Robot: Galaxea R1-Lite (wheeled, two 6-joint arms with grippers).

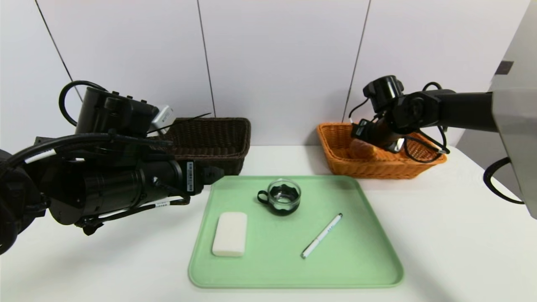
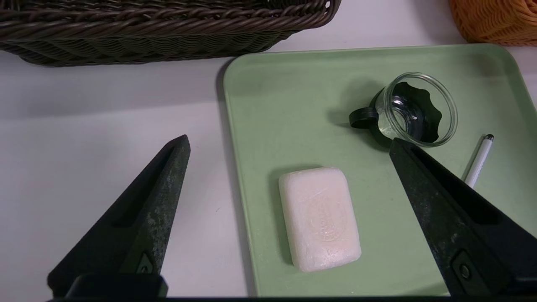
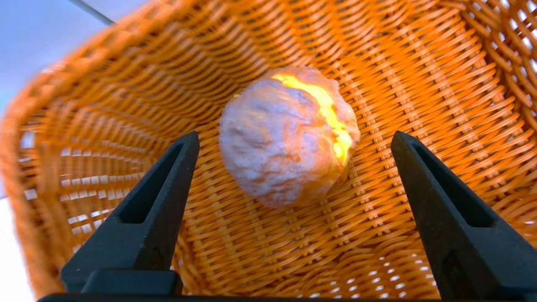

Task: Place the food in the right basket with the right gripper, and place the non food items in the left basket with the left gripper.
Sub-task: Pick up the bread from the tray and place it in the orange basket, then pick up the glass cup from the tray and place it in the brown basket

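The food, a round cracked pinkish bun (image 3: 289, 134), lies on the floor of the orange right basket (image 3: 293, 243) at the back right of the table (image 1: 369, 167). My right gripper (image 3: 293, 137) hovers just above it, open, with both fingers clear of the bun. On the green tray (image 1: 293, 268) lie the non food items: a white block (image 1: 229, 233), a glass cup with a black handle (image 1: 284, 196) and a white pen (image 1: 321, 236). My left gripper (image 2: 289, 141) hangs open over the tray's left edge, above the white block (image 2: 319, 218), holding nothing. The dark brown left basket (image 1: 209, 142) stands behind it.
The tray (image 2: 260, 126) sits mid-table in front of both baskets. The left arm's bulk (image 1: 126, 180) hides the table's left side and part of the dark basket (image 2: 168, 29). A white panelled wall closes the back. Bare table lies to the right of the tray.
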